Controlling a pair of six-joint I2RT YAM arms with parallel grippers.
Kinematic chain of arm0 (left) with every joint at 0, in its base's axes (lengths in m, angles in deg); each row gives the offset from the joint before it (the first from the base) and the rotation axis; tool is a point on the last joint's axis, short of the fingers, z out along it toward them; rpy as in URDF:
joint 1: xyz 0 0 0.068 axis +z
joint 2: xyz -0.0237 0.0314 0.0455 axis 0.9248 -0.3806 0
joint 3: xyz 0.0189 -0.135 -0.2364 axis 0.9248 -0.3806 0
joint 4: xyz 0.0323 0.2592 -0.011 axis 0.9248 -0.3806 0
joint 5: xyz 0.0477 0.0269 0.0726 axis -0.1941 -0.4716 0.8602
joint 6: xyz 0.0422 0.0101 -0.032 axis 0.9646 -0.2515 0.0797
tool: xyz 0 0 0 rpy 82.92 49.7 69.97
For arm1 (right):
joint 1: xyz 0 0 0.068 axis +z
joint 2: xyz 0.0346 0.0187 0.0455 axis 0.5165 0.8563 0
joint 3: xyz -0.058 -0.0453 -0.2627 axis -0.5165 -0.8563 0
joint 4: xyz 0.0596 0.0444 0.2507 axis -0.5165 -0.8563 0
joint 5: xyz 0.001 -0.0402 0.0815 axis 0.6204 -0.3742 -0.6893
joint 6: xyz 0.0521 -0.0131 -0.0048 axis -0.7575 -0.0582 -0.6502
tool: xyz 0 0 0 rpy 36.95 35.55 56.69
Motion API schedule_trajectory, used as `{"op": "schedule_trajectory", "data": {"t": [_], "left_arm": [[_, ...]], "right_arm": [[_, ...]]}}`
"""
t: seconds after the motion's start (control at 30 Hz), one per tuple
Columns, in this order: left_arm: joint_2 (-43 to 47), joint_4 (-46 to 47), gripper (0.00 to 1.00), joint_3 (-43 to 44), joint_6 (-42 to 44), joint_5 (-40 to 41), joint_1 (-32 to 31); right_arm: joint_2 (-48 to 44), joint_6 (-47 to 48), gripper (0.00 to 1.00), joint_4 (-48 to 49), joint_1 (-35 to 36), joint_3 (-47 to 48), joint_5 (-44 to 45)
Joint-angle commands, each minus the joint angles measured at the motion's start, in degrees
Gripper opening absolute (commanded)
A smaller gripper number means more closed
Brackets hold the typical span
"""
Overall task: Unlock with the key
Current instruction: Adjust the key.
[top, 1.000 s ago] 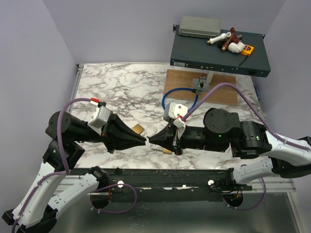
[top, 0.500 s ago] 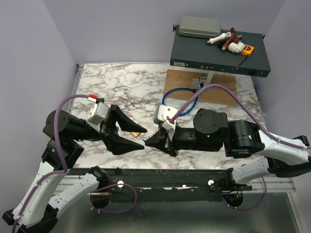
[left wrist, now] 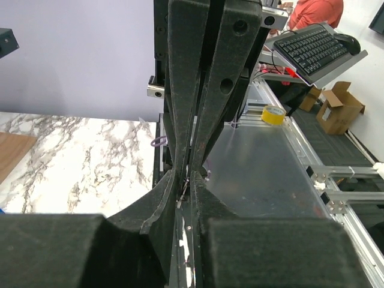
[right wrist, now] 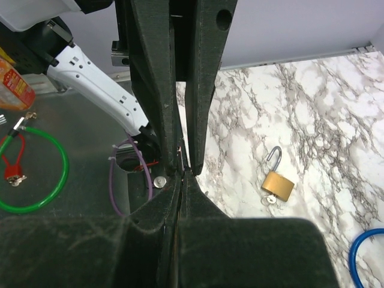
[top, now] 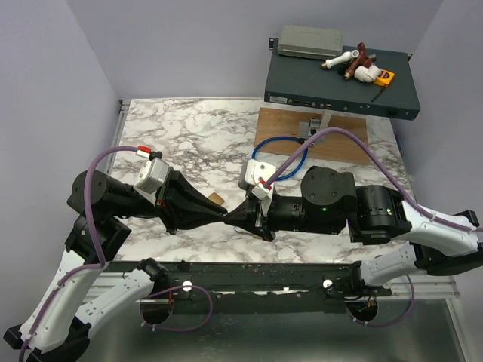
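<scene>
we see the left gripper and the right gripper meeting tip to tip above the near part of the marble table, about midway between its left and right sides. the left fingers are drawn close and pinch the key, a thin silvery sliver showing right at their tips. the right fingers are pressed together as well, their tips against the left ones; we cannot tell whether they also grip the key. a brass padlock lies flat on the marble just to the far side of the left fingers, apart from both grippers, its silver shackle swung open.
</scene>
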Motion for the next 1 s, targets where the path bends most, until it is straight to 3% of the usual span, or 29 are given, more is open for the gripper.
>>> {"op": "schedule_trajectory", "data": {"t": [0.0,0.13,0.3,0.4,0.63,0.73,0.83,0.9,0.97], "left_arm": [[-0.4,0.8,0.17,1.6,-0.6,-1.1,0.5],[-0.4,0.9,0.2,1.9,-1.1,-1.8,0.6],[-0.2,0.2,0.0,1.3,0.2,-2.7,0.6],[0.0,-0.1,0.0,1.0,0.4,-2.9,0.6],[0.3,0.0,0.22,1.4,0.4,-3.2,0.6],[0.3,0.1,0.23,1.3,0.3,-3.2,0.6],[0.3,0.3,0.13,1.2,0.4,-3.4,0.7],[0.3,0.3,0.0,1.2,0.7,-3.4,0.9],[0.4,0.3,0.0,1.3,0.7,-3.3,1.1]], "right_arm": [[1.0,0.3,0.01,-1.2,0.1,1.5,-1.0],[0.7,0.3,0.01,-1.0,0.1,1.7,-0.5],[0.4,0.2,0.01,-0.6,0.0,1.7,0.6],[-0.2,0.1,0.01,-0.1,0.1,1.2,0.9],[0.8,0.5,0.01,-1.6,0.1,2.5,0.9],[0.8,0.5,0.01,-1.5,0.1,2.5,0.7],[0.7,0.5,0.01,-1.4,0.0,2.3,0.6],[0.6,0.5,0.01,-1.3,0.1,2.0,0.5],[0.3,0.5,0.01,-1.2,0.1,1.6,0.6]]}}
